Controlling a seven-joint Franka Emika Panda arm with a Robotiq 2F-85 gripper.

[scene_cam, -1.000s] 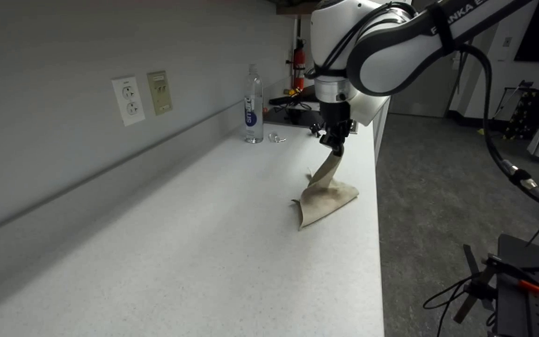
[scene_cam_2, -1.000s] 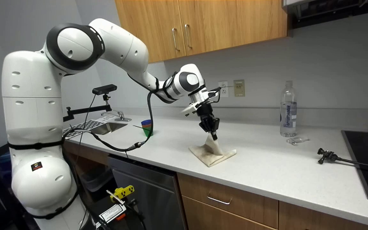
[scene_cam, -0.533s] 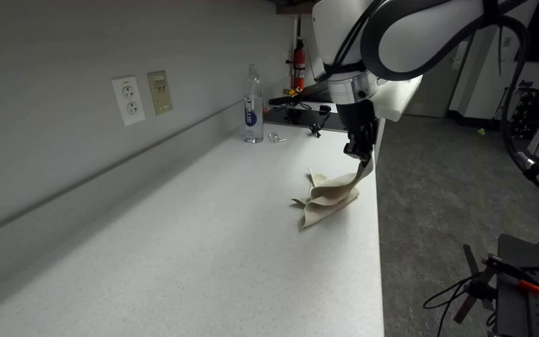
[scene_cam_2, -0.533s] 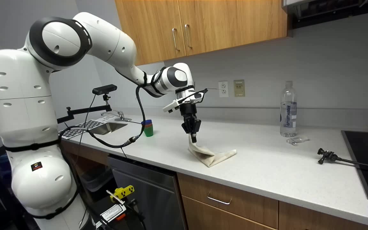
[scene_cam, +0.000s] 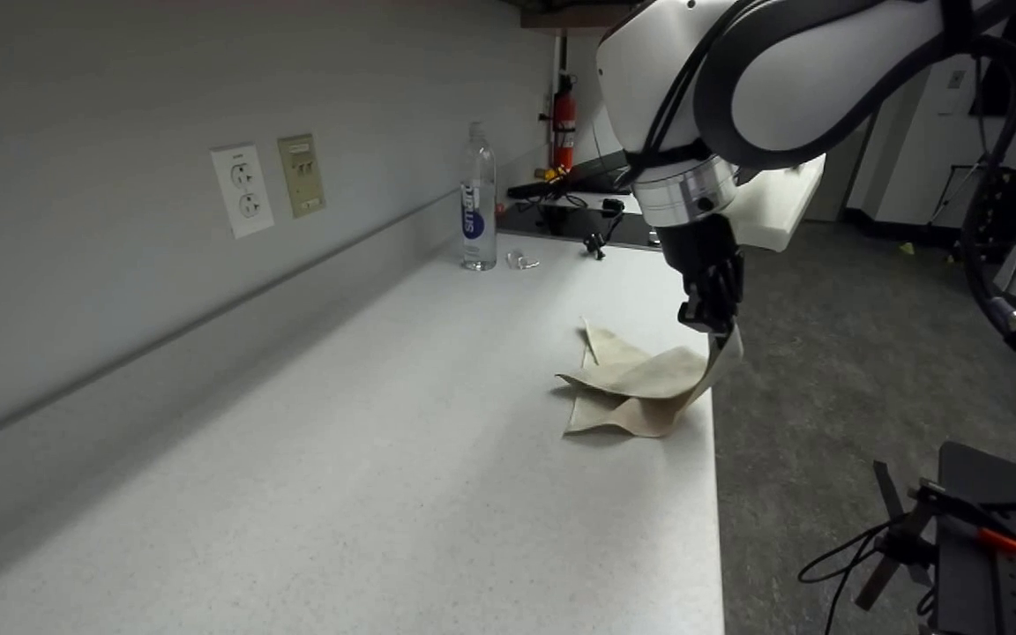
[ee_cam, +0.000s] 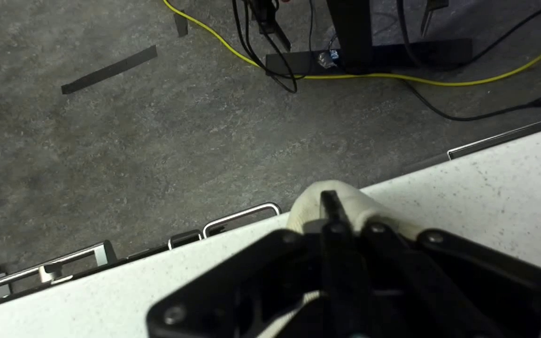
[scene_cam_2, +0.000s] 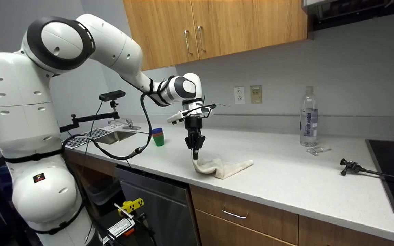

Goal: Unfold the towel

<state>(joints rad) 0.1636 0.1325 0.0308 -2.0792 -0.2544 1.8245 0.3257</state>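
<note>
Beige towel (scene_cam: 649, 375) on worktop (scene_cam: 340, 494), near front edge: rumpled, layers overlapping. Pincer (scene_cam_2: 196, 154) clamped on raised end of towel; held end up off surface, most of remainder lying on worktop. Wrist view: curl of towel at pincer's tip, overlapping line of front edge, grey floor (ee_cam: 134, 150) beyond. Clear bottle (scene_cam_2: 309, 119) upright toward rear wall (scene_cam_2: 268, 68), well apart from towel. Stacked cups (scene_cam_2: 158, 137), green lowest, blue topmost, on opposite side of towel from bottle.

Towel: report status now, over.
Gripper shut on towel, near edge of counter; towel rumpled, layers overlapping, not yet flat. No obstruction seen; water bottle stands apart.
</note>
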